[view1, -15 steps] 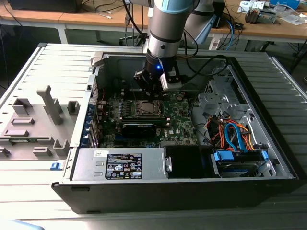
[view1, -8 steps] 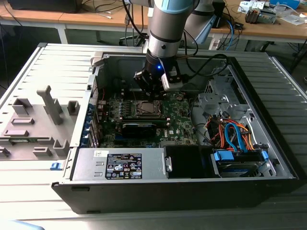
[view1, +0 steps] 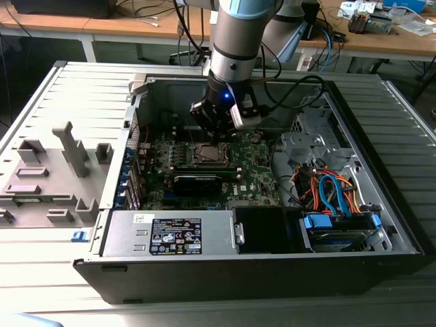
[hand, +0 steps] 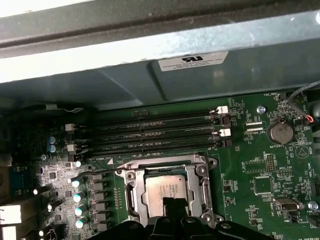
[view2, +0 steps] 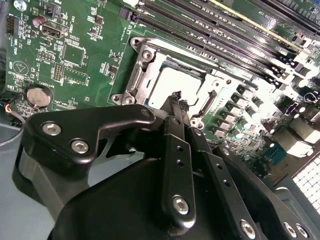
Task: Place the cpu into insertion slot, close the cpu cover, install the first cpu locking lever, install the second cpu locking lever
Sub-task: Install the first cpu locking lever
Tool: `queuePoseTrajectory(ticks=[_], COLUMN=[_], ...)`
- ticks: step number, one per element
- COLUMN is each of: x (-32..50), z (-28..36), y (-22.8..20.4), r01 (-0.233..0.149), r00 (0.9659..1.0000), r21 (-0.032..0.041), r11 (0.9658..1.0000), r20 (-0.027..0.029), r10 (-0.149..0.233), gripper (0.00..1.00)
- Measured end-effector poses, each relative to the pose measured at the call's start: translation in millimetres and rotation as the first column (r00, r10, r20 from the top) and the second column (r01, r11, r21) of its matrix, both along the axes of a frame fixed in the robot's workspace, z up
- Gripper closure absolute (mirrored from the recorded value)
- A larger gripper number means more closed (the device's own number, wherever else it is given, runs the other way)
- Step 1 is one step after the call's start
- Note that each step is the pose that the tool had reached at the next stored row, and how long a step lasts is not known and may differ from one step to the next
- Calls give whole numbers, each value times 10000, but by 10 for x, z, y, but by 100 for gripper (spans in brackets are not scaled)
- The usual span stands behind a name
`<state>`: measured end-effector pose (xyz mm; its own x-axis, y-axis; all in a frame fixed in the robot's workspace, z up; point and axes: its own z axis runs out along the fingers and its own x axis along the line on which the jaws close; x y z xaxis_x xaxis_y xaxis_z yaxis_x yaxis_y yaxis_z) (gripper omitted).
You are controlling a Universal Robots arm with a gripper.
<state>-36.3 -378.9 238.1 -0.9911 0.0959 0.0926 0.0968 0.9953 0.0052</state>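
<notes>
Item inspected: an open computer case [view1: 225, 276] with the green board [view1: 257, 176] lying flat inside. On the exterior view's clock face, the arm comes down from 12 o'clock and the gripper [view1: 219, 133] hangs directly over the insertion slot [view1: 208, 154], which sits near the board's centre. The power supply [view1: 170, 235] lies at 7 o'clock from the slot. A bundle of blue and orange cables [view1: 334, 191] lies at 4 o'clock, and a grey fixture plate [view1: 54, 177] rests outside the case at 9 o'clock. In both wrist views the cpu [hand: 165, 189] is seated in the slot, silvery top up. The cpu cover [hand: 136, 195] lies flat over it, and the chip shows through the cover's window. In the second wrist view the fingers [view2: 175, 145] are drawn together with nothing seen between them, tips at the cover's near edge. Contact with the metal cannot be confirmed from this angle. In the first wrist view a thin metal rod [hand: 95, 174] angles out from the slot's side over a row of capacitors. The memory slots [hand: 150, 132] run parallel just beyond the slot, and a coin battery [hand: 280, 132] sits well apart from it.
</notes>
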Motion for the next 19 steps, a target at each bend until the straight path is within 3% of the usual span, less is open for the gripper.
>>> queuePoseTrajectory(ticks=[8,19], x=[0,0], z=[0,0], y=[0,0], r01=[-513,-1148], r00=[9987,9934], r21=[0,0], r11=[9987,9934], r20=[0,0], r10=[513,1148], gripper=[89,89])
